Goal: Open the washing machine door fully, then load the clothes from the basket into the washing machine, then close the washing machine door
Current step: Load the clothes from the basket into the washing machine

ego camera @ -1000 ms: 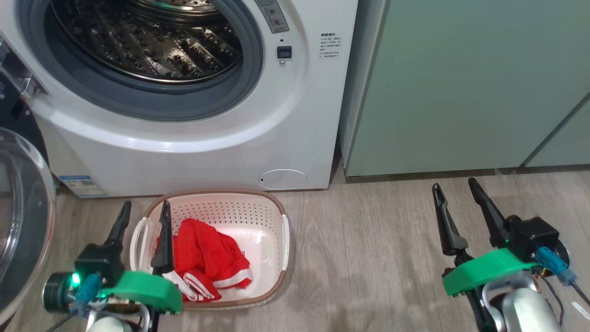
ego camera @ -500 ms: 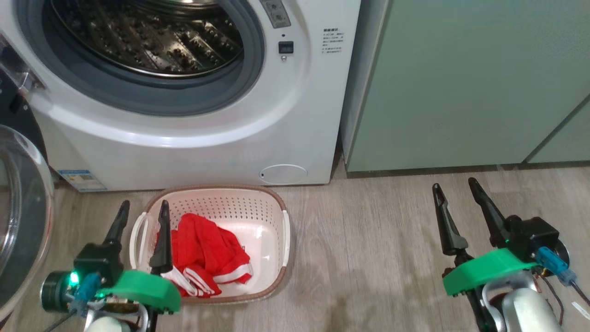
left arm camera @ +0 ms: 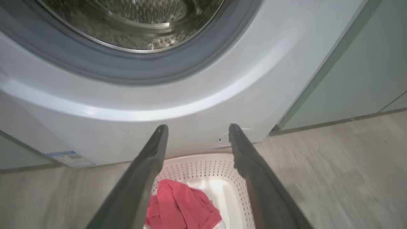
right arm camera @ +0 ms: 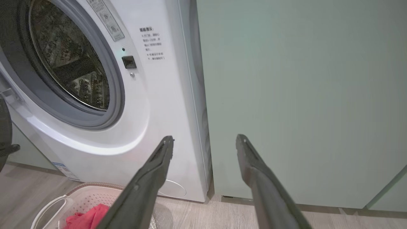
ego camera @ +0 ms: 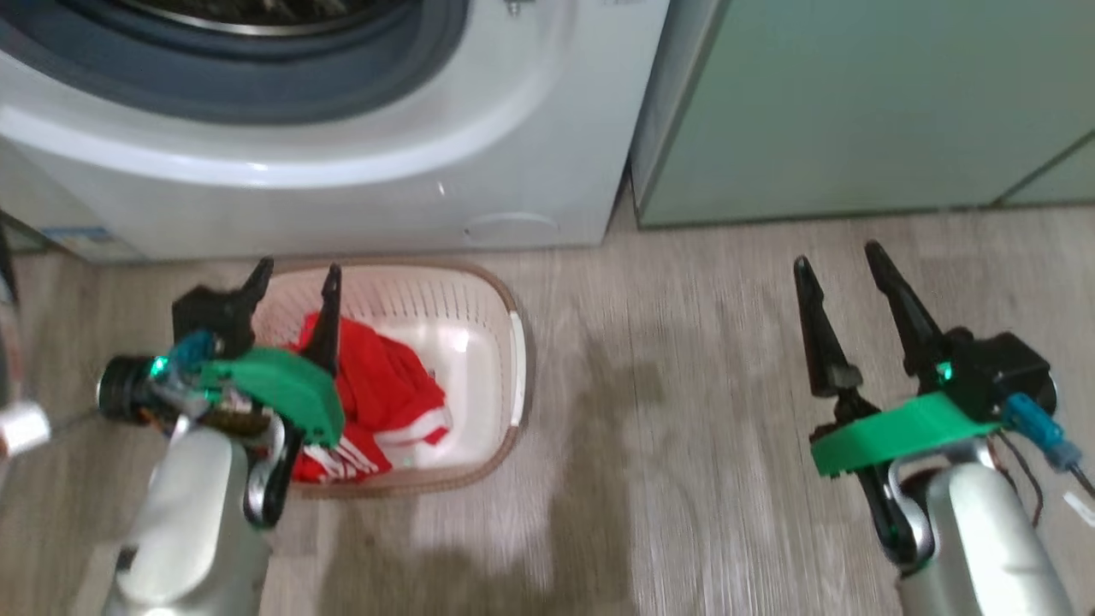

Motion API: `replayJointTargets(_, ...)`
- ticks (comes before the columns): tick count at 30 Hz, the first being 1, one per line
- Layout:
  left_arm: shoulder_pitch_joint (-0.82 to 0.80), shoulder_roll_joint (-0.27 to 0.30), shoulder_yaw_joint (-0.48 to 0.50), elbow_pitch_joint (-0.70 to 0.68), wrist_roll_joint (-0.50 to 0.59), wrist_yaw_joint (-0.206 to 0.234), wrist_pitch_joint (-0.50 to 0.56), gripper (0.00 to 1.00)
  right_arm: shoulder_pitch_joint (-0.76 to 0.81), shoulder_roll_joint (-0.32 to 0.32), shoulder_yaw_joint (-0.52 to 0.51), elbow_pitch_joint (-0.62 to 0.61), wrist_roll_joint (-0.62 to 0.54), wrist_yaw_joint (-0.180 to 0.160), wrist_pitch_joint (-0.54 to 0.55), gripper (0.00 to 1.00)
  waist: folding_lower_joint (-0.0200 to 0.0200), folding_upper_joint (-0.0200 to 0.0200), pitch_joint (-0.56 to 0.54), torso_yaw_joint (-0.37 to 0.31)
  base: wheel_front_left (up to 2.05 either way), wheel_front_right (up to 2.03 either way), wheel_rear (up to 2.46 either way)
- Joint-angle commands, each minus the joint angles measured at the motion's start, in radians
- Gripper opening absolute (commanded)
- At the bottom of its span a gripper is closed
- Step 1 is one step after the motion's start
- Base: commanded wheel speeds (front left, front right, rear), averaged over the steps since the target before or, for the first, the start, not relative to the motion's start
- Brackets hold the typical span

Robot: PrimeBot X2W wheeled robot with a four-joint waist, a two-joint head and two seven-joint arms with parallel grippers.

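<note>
While the left gripper [ego camera: 298,267] hangs with its fingers spread above the left end of the basket [ego camera: 428,295], the clothes [ego camera: 385,389] lie heaped inside it, toward that same end. The basket stands on the wooden floor [ego camera: 684,411] just before the washing machine [ego camera: 342,205], whose drum [left arm camera: 136,25] is uncovered. The right gripper [ego camera: 837,255], likewise spread and empty, hovers over the floor before the green cabinet [ego camera: 855,103].
</note>
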State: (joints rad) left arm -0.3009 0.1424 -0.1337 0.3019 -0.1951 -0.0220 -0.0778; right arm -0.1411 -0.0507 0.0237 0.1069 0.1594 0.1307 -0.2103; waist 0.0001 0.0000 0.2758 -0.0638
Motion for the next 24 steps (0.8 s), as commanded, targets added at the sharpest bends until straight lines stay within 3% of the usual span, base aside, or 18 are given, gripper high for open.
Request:
replayJointTargets(1,-0.067,0.024,0.025,0.022,-0.006,-0.005,0.01,1.0,-0.039,0.0,0.03,-0.037,0.002,0.0,-0.012,1.0,-0.0001,0.0,0.092,-0.021,0.0,0.0,0.0)
replayJointTargets(4,-0.181,0.022,0.024,0.197,-0.023,-0.023,0.026,1.0,-0.087,0.0,0.045,-0.038,0.004,0.0,-0.022,1.0,-0.0001,0.0,0.181,-0.043,0.0,0.0,0.0)
replayJointTargets(14,-0.413,0.062,-0.002,0.566,0.001,-0.036,0.034,1.0,-0.199,0.0,0.082,-0.041,0.012,0.0,-0.043,1.0,-0.0001,0.0,0.398,-0.084,0.0,0.0,0.0)
replayJointTargets(24,-0.543,0.13,-0.021,0.776,0.016,-0.053,0.011,1.0,-0.271,0.0,0.112,-0.045,0.023,0.0,-0.05,1.0,-0.0001,0.0,0.557,-0.121,0.0,0.0,0.0)
